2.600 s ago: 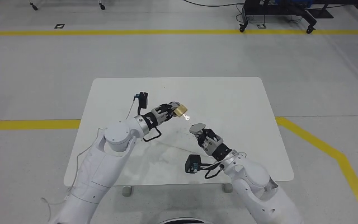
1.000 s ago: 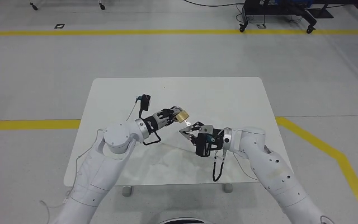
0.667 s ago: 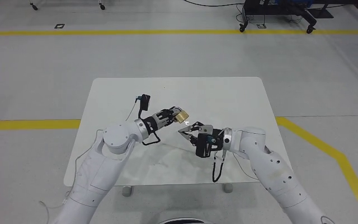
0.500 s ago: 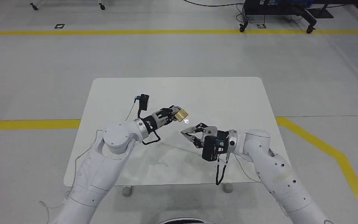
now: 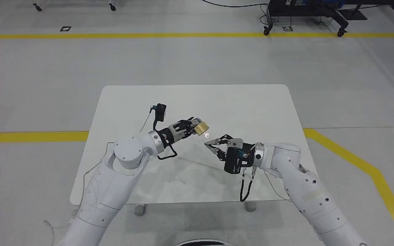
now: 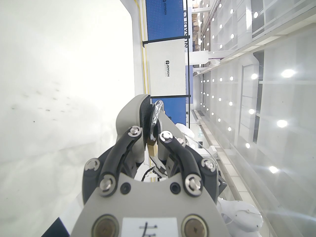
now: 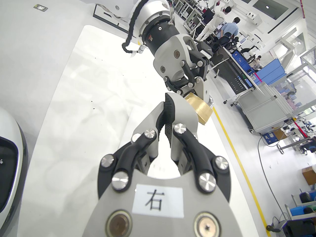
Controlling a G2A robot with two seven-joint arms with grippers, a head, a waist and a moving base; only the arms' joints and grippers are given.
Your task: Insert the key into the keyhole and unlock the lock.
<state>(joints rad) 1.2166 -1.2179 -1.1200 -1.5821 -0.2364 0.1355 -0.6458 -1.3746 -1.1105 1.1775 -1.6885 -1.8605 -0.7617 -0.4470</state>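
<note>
The left gripper hangs over the middle of the white tabletop, its jaws clenched on a brass padlock; the padlock is held clear of the surface, its brass body jutting past the fingertips toward the other arm; in the left wrist view the steel shackle lies pinched between the two finger pads. The right gripper sits just beside the padlock, a little nearer the robot and to its right, pointing across at the lock; a narrow gap separates its tips from the brass. In the right wrist view its jaws are pressed together, the ribbed pads meeting; whether the key is nipped between them cannot be told.

Compared with 2.6 s ago, the right arm has swung its elbow out to the right; then the gripper pointed away from the robot, toward the lock from the near side; now it lies crosswise, aimed leftward. Compared with half a second ago, its tips have drawn slightly to the right, off the lock; the wrist has shifted a touch toward the far edge. The left gripper and the padlock sit in nearly the same spot through all the frames; the grasp on the shackle is unchanged.
</note>
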